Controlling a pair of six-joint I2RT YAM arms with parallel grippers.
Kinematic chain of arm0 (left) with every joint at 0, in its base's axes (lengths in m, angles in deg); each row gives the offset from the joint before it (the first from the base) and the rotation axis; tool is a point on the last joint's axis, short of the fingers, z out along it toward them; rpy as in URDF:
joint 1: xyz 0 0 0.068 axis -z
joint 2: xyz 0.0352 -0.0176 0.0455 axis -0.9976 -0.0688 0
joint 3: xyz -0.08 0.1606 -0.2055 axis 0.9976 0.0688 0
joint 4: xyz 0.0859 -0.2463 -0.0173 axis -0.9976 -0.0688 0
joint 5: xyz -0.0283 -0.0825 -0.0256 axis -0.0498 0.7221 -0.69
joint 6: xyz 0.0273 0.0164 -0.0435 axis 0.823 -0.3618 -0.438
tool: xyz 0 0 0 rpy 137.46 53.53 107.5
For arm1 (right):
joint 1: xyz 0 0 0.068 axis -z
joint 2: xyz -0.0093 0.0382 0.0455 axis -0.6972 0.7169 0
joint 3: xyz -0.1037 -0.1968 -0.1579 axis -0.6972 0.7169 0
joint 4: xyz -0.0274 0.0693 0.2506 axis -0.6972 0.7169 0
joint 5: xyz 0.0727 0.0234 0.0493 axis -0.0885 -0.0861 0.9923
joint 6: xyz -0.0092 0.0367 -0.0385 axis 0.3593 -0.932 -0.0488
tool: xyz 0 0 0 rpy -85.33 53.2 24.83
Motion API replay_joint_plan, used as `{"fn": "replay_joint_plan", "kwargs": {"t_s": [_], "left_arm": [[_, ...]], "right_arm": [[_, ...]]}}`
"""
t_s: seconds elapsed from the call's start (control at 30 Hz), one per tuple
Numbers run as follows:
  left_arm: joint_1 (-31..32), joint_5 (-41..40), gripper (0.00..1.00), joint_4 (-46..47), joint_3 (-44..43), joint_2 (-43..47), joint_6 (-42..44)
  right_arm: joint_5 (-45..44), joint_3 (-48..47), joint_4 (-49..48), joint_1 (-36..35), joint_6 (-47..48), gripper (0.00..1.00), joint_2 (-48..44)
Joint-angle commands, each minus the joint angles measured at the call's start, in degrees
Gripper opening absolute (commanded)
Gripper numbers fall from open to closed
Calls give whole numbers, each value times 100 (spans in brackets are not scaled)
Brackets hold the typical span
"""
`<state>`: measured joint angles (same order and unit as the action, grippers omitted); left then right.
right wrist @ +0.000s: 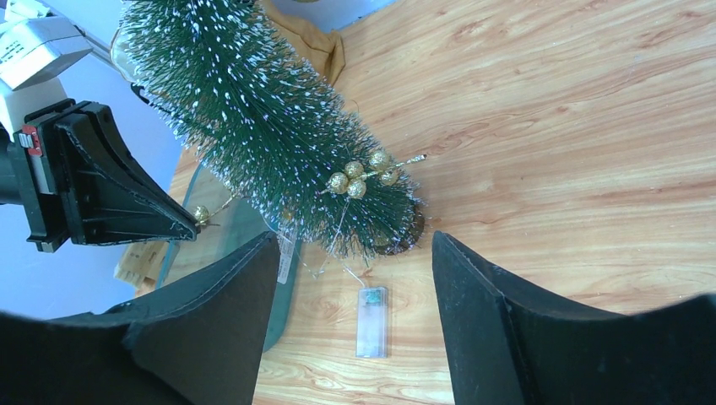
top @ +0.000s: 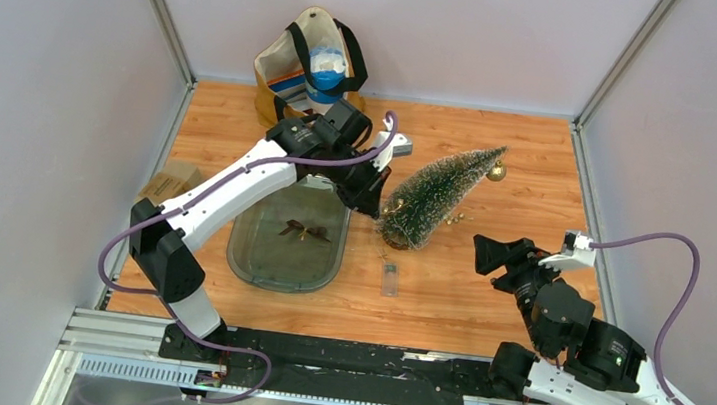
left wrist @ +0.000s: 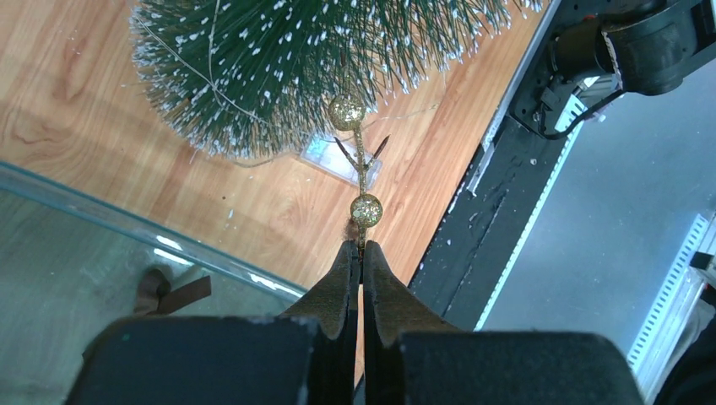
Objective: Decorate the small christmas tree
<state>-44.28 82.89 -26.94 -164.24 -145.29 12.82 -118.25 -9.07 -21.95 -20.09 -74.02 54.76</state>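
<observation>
Toward five o'clock on the wooden surface, nearest the arm bases: right claw, jaws spread wide, nothing between them, pointed toward ten o'clock. Just beyond, near the middle: small clear battery box, lying flat, thin wire leading off toward eleven o'clock. At nine o'clock from that box: clear oval tray, brown bow lying inside. Farther toward nine o'clock, against the left wall: small cardboard box.

Past the battery box, at about one o'clock from it: the small christmas tree, standing upright, round base toward seven o'clock, tip toward one o'clock, dark green bristles flecked white. Low on the tree, near the base: cluster of gold berries, lodged among the needles.

Right beside the base, on its nine o'clock side, above the tray's far right corner: left claw, clamped fully shut on the stem of a gold glitter sprig, one glittery ball just past the closed tips, a second at the fringe of the needles; touching or just short, cannot tell.

Just beside the tip, on its six o'clock side: gold bauble, hung or merely lying there, cannot tell. At eleven o'clock, against the back wall: tan bag with dark handles, standing open, something blue and white inside.
</observation>
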Motion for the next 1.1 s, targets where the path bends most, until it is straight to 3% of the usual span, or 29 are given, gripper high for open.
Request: {"fn": "replay_joint_plan", "kwargs": {"t_s": [0.0,0.57,0.93,1.07], "left_arm": [[-38,116,0,262,-256,-117,84],[-109,19,1,569,-221,-266,-232],[-231,-130,37,894,210,208,-434],[-275,-191,42,921,306,340,-469]], "right_arm": [[-112,3,-41,13,-64,70,17],[-59,64,-120,13,-90,70,105],[-42,91,-138,13,-99,71,123],[-15,108,-138,13,-134,71,131]]}}
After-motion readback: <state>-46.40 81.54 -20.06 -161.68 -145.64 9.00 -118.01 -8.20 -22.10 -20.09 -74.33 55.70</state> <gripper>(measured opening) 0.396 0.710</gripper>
